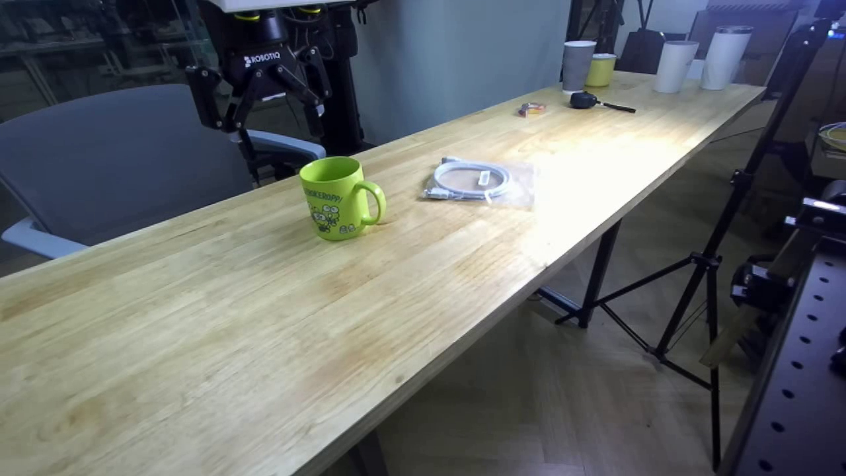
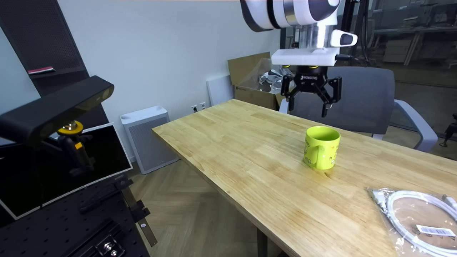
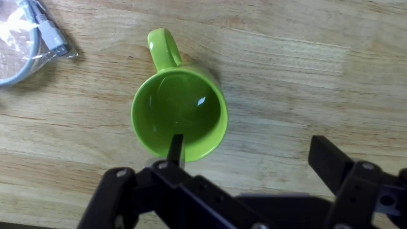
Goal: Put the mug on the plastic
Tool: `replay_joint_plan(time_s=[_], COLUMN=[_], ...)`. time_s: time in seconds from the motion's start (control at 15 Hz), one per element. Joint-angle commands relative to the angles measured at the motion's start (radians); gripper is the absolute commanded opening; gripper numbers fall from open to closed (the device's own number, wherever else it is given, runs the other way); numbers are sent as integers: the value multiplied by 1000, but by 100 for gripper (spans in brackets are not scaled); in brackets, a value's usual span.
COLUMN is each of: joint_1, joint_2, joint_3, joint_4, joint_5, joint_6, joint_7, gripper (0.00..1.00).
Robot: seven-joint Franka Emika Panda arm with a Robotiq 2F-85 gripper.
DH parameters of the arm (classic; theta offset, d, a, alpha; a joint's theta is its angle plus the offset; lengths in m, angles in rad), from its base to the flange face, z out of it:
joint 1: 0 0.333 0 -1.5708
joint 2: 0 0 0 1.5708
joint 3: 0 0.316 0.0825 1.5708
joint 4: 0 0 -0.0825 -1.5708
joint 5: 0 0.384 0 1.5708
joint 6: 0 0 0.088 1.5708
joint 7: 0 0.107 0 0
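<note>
The long wooden desk (image 1: 264, 330) ran across both exterior views, and a grey chair (image 2: 367, 96) stood at its edge. Your white arm (image 2: 259, 13) showed at the top of an exterior view, and beneath it your black fingers (image 3: 329, 162) hung in the air, spread wide, with nothing in their hold. The clear plastic packet (image 2: 416, 214) lay flat on the desk, a pale coiled cable (image 2: 410, 194) inside it. Your lime-green mug (image 1: 330, 208) stood upright on the desk near the packet, apart from it and from your fingers; in the wrist view its handle pointed toward the top, and one finger overlapped its rim by line of sight only. Farther along the desk, in an exterior view, lay a black rounded object (image 1: 583, 100) with a strap and, near it, a smaller reddish item (image 1: 531, 110).
</note>
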Motion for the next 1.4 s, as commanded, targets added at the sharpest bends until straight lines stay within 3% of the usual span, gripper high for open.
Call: replay_joint_plan(time_s=[0.0,1.33], joint_1=[5,7], joint_2=[39,129], joint_3=[-3,-16], joint_4=[42,81], joint_5=[3,6], joint_6=[-5,28], joint_7=[7,26], gripper=[100,100])
